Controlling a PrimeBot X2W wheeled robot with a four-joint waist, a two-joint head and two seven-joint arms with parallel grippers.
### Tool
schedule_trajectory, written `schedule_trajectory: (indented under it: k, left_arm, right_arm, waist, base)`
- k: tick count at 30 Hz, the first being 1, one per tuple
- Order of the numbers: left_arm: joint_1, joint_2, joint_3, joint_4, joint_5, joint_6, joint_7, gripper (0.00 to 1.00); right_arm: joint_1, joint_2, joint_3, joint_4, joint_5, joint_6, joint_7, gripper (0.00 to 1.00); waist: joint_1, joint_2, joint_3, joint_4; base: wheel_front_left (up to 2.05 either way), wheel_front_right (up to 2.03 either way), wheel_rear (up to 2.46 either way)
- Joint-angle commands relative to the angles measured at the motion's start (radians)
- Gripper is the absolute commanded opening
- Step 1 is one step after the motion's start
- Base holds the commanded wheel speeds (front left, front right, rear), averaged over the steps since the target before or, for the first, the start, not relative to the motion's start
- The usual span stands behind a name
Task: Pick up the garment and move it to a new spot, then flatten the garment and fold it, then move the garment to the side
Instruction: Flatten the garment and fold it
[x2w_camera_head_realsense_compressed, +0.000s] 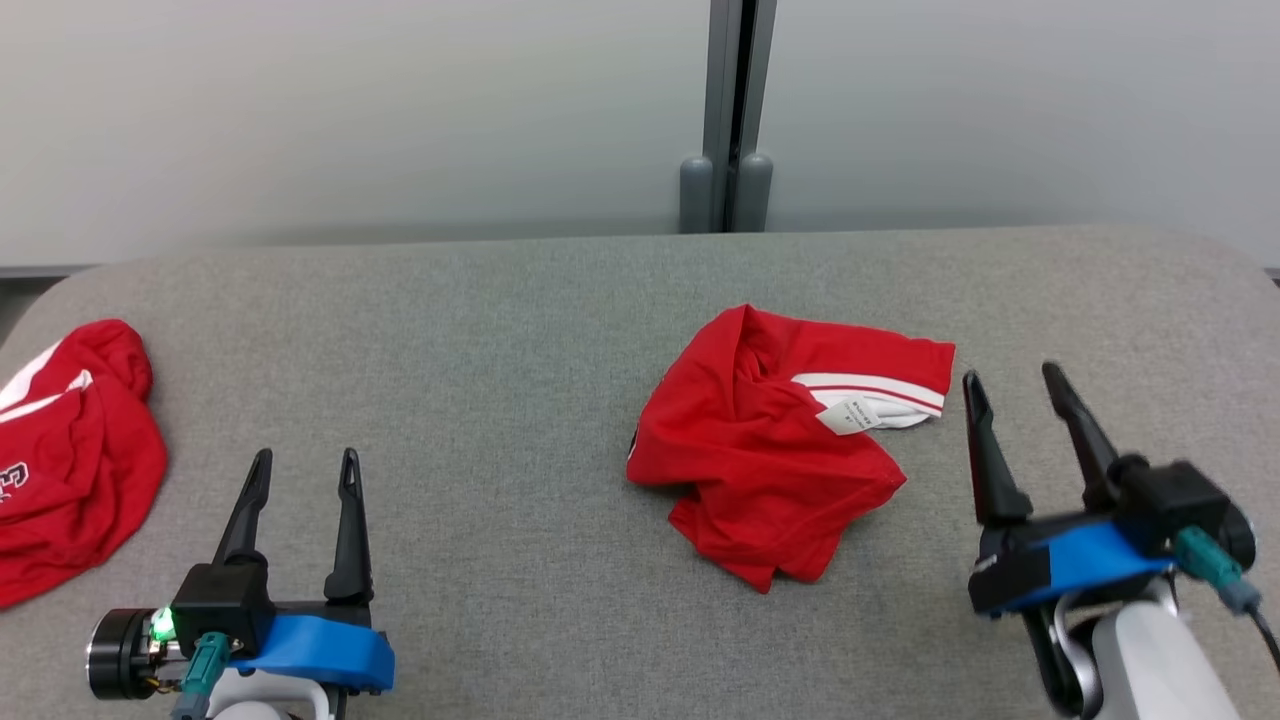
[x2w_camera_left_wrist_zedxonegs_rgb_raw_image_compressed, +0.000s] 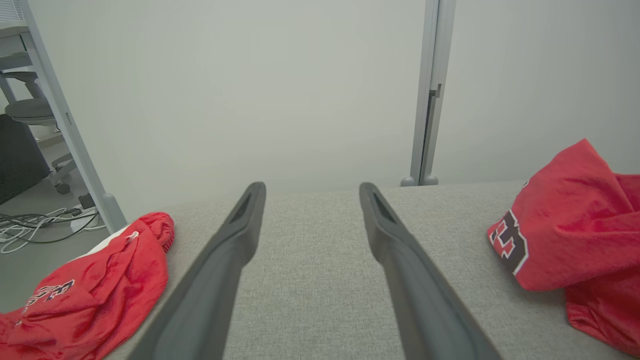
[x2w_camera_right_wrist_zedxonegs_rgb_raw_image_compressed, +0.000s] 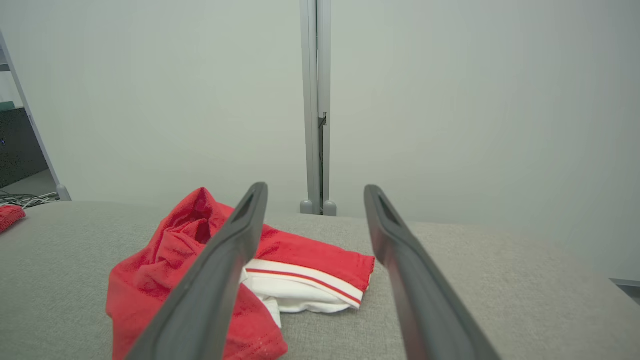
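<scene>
Crumpled red-and-white cloth garment (x2w_camera_head_realsense_compressed: 770, 450) lies untouched on the grey fabric tabletop (x2w_camera_head_realsense_compressed: 480, 380) beside the right gripper (x2w_camera_head_realsense_compressed: 1010, 375), which, like the left gripper (x2w_camera_head_realsense_compressed: 306, 458), stands released and empty, apparently poised for pickup.

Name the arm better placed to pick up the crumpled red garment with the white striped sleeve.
Right. The right gripper hangs open just beside the striped sleeve of the garment, while the left gripper, also open, sits well across the table, nearer a second red garment.

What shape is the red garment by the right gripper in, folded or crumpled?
Crumpled: the red garment lies bunched in uneven creases, its white tag exposed.
</scene>
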Motion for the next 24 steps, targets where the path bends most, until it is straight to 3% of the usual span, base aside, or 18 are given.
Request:
schedule_trajectory:
  k: [1, 10, 24]
  left_arm:
    - [-0.016, -0.001, 0.000, -0.002, 0.003, -0.003, -0.003, 1.00]
    - [-0.078, -0.008, -0.016, -0.025, 0.009, -0.015, -0.003, 1.00]
    - [-0.160, -0.030, -0.036, -0.052, 0.005, -0.014, -0.003, 1.00]
  right_arm:
    - [-0.028, -0.013, -0.003, 0.013, -0.009, 0.000, -0.003, 1.00]
    - [-0.314, -0.098, 0.013, 0.195, -0.034, 0.000, -0.003, 1.00]
    - [-0.519, -0.162, -0.014, 0.691, -0.042, 0.000, -0.002, 1.00]
  waist:
    - [0.0000, -0.0001, 0.011, 0.007]
    - [0.0000, -0.0001, 0.122, 0.048]
    - [0.0000, -0.0001, 0.239, 0.117]
  base:
    - [0.00, 0.00, 0.00]
    - [0.00, 0.00, 0.00]
    - [0.00, 0.00, 0.00]
